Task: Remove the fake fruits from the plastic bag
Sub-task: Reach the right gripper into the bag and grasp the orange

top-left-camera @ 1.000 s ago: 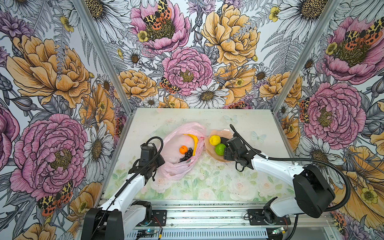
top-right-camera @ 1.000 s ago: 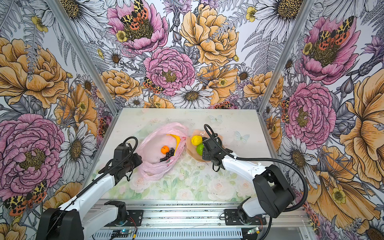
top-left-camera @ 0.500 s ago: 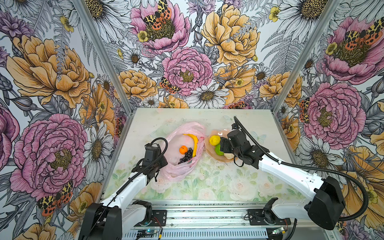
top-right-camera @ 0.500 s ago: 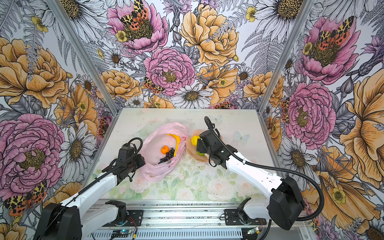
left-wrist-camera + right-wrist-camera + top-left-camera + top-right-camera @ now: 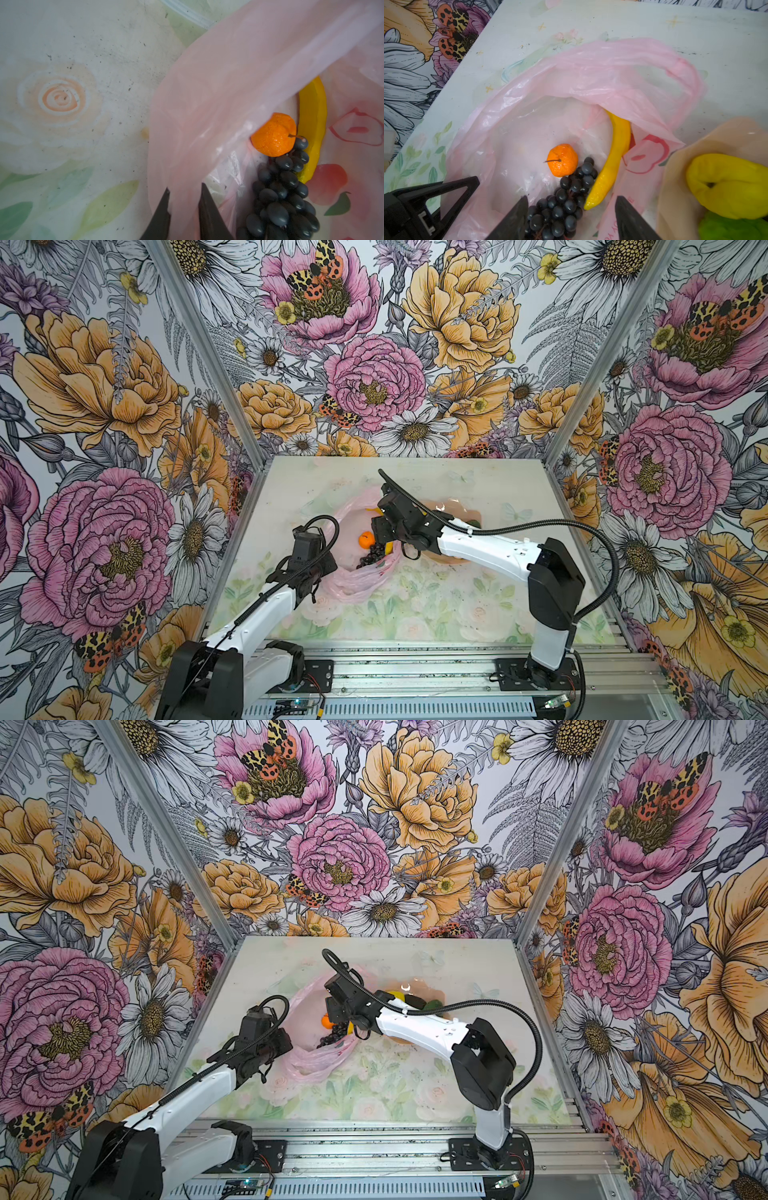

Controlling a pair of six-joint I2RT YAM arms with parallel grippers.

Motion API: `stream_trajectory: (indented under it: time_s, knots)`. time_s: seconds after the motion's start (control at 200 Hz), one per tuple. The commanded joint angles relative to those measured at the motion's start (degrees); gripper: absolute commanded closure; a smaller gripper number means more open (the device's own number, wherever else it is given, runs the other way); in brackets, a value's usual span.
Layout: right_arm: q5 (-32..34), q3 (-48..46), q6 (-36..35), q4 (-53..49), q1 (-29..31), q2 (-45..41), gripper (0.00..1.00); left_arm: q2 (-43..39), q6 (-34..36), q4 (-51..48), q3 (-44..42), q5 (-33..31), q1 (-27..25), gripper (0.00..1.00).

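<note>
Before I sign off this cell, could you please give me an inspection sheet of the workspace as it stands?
surface: table flower-printed, speckled with dark marks.
job's things: orange, grape bunch and banana lie in the open plastic bag; lemon and lime sit in the peach bowl beside it.
clutter: nothing seen.
grippers: left gripper shut on the plastic bag's rim; right gripper open above the grape bunch.
cables: a black cable arcs over each arm.
surroundings: flowered walls on three sides; metal rail in front.
</note>
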Motion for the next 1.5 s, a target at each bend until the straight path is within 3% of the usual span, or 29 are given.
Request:
stream_trajectory:
  time_s: [0.0, 0.335, 0.545, 1.111, 1.341, 1.496]
  knots:
    - [-2.20, 5.43, -0.45, -0.24, 0.21, 4.34, 0.36, -1.21, 1.09, 1.09, 0.84, -1.42, -0.32, 0.77]
    - [-0.50, 14.77, -4.08, -1.69, 1.42, 16.34, 0.47, -2.71, 1.29, 1.30, 0.11, -1.47, -0.35, 0.77]
    - [1.45, 17.67, -6.86, -2.70, 2.54, 19.60, 0.53, -2.67, 1.23, 1.38, 0.14, -1.48, -0.42, 0.76]
    - [6.65, 20.60, -8.43, -4.63, 3.32, 22.74, 0.83, -1.36, 1.65, 1.57, 0.55, -1.07, -0.38, 0.76]
    - [7.22, 20.62, -8.89, -4.97, 3.40, 22.93, 0.86, -1.26, 1.64, 1.49, 0.57, -1.03, -0.38, 0.76]
    - [7.45, 20.74, -8.98, -5.03, 3.46, 23.43, 0.80, -1.29, 1.60, 1.49, 0.57, -1.11, -0.39, 0.76]
